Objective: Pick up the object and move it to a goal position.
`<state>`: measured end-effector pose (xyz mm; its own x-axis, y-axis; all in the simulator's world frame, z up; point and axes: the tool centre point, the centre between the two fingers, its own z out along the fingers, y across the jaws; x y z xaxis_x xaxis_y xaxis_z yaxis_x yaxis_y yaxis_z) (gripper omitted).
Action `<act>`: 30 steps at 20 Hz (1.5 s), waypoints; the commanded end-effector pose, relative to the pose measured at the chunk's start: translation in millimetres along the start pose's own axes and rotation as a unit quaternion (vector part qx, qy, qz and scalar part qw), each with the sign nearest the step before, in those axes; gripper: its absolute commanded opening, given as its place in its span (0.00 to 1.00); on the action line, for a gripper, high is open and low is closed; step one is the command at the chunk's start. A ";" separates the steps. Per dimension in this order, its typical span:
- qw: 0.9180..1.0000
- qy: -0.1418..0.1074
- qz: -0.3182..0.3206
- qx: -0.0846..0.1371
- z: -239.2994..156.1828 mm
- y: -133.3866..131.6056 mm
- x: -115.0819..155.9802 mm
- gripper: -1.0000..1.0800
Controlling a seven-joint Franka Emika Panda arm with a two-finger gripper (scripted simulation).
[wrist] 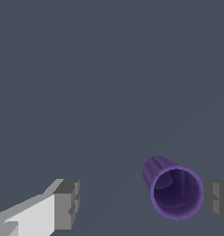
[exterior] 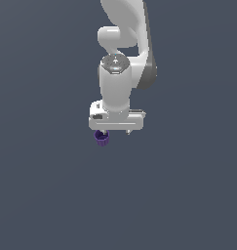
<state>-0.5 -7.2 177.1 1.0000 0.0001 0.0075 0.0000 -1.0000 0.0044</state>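
A flat, uniform slate-grey surface (exterior: 47, 195) fills both views; it carries no seam, edge or marking, and nothing of a room shows beyond it (whether it is a counter or a floor cannot be told).

In the exterior view the white arm (exterior: 121, 44) comes down from 12 o'clock, ending in a broad white hand body with the end effector (exterior: 116, 132) beneath it. The small dark purple cup (exterior: 102, 138) shows just under the hand body, at about 7 o'clock from the centre of that body, near the exterior view's left end of it. Its ribbed sides taper, and it stands upright.

The wrist view gives the clearer relation. The end effector (wrist: 143, 201) is spread wide: one grey fingertip (wrist: 67, 203) on its white finger stands well apart from the other grey fingertip (wrist: 218, 197), which is cut by the picture's edge. The cup (wrist: 175, 191) sits between them but far off centre, just beside the second fingertip, with its open mouth turned toward the camera so the dark hollow inside is seen (the ribbed outer wall shows at roughly 11 o'clock from the rim). Whether its rim actually touches that fingertip cannot be told; a thin gap seems to remain. The first fingertip is well clear of the cup, so nothing is pinched.
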 end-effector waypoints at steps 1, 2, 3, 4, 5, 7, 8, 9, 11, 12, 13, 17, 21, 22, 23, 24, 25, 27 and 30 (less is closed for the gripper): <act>1.000 0.000 0.000 0.000 0.0 0.0 0.0 0.62; 1.000 0.000 0.000 0.000 -0.2 0.3 -0.1 0.62; 1.000 0.000 0.000 0.000 -0.6 1.7 -0.2 0.62; 1.000 0.000 0.000 0.000 -1.3 3.3 -0.5 0.62; 1.000 0.000 0.001 0.000 -2.3 6.1 -0.9 0.62; 1.000 0.000 0.002 0.000 -3.9 10.4 -1.6 0.62; 1.000 0.000 0.002 0.000 -4.1 11.0 -1.7 0.62; 1.000 0.000 0.002 0.000 -4.1 11.1 -1.7 0.62; 1.000 0.000 0.002 0.000 -4.0 10.4 -1.6 0.62; 1.000 0.000 0.002 0.000 -3.9 10.7 -1.6 0.62; 1.000 0.000 0.001 0.001 -3.8 10.8 -1.7 0.62; 1.000 0.001 -0.004 0.005 -1.8 12.4 -2.3 0.62; 1.000 0.003 -0.014 0.012 1.9 15.4 -3.3 0.62; 1.000 0.004 -0.017 0.015 3.1 16.4 -3.7 0.62; 1.000 0.005 -0.021 0.017 4.4 17.4 -4.1 0.62; 0.999 0.006 -0.024 0.020 5.7 18.6 -4.5 0.62; 0.999 0.007 -0.028 0.023 7.2 19.9 -5.0 0.62; 0.999 0.009 -0.037 0.030 10.5 22.9 -6.1 0.62; 0.998 0.015 -0.052 0.041 16.2 28.2 -8.1 0.62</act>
<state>-7.5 -32.5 163.9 0.9955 0.0886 0.0344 0.0907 -0.9938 -0.0651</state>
